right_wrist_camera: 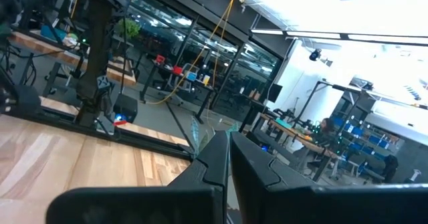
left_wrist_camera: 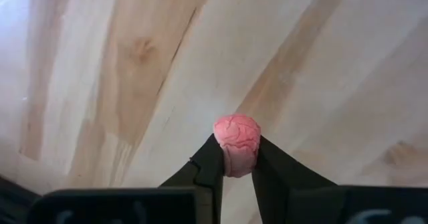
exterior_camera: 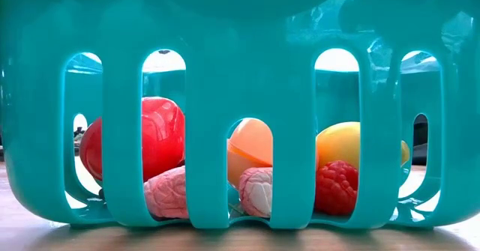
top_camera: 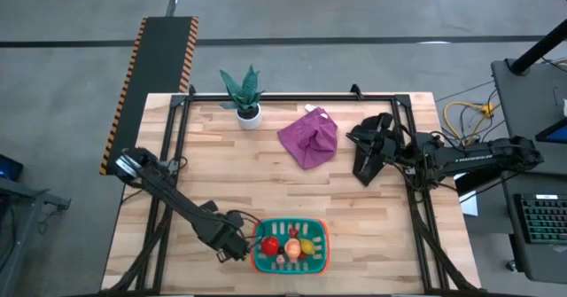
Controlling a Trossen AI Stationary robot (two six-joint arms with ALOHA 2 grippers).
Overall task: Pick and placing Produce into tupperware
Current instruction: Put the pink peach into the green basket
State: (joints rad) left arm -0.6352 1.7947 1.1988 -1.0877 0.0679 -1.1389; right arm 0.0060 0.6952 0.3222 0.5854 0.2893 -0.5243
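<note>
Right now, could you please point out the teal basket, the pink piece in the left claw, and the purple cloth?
Teal slotted plastic basket [top_camera: 320, 263]: high view, right rim.
Small pink wrinkled toy piece [left_wrist_camera: 236, 138]: left wrist view, its rounded top, above the fingers.
Crumpled purple cloth [top_camera: 309, 137]: high view, centre fold.

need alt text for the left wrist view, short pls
The left gripper holds a small pink, wrinkled toy piece between its two dark fingers, seen from the wrist camera. Behind it is pale wooden table with light and tan planks; nothing else shows.
</note>
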